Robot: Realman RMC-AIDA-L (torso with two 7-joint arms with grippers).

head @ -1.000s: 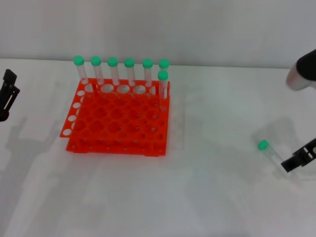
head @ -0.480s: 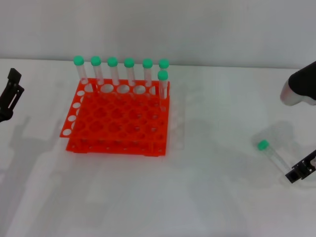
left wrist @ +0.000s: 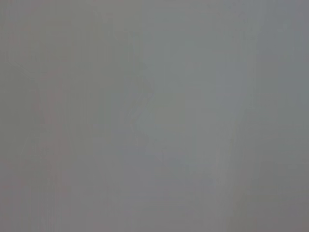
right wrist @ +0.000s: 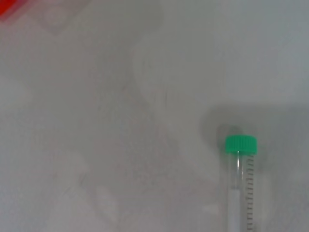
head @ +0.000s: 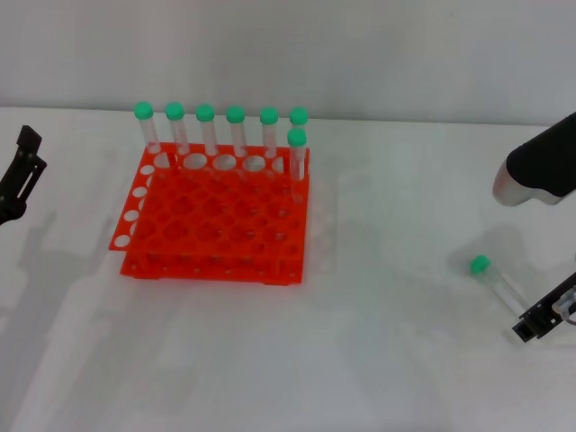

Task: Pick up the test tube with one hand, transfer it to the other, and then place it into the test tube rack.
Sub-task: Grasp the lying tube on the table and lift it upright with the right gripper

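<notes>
Head view. The test tube rack [head: 214, 216] stands on the white table [head: 378, 360], left of centre. Seven green-capped tubes [head: 236, 130] stand upright in it: six along its far row, and one in the next row at the right-hand corner. The test tube [head: 498, 284] lies on its side on the table, well apart from the rack on the robot's right, its green cap pointing toward the rack and its tapered end toward the right gripper [head: 544, 317]. That gripper sits low at the right edge of the view, its black tip at the tube's tapered end; whether it touches the tube, and whether its claw is spread or pressed together, cannot be told. The right arm's silver-and-black forearm [head: 540, 166] slants in above it. The left gripper [head: 18, 175] is held at the far left edge, well apart from the rack; its claw state cannot be told.

Left wrist view. Only a plain grey surface shows.

Right wrist view. The test tube [right wrist: 240, 183] lies on the table, green cap toward the far side, printed graduations along its clear body. A corner of the orange rack [right wrist: 8, 7] shows at the frame's edge.
</notes>
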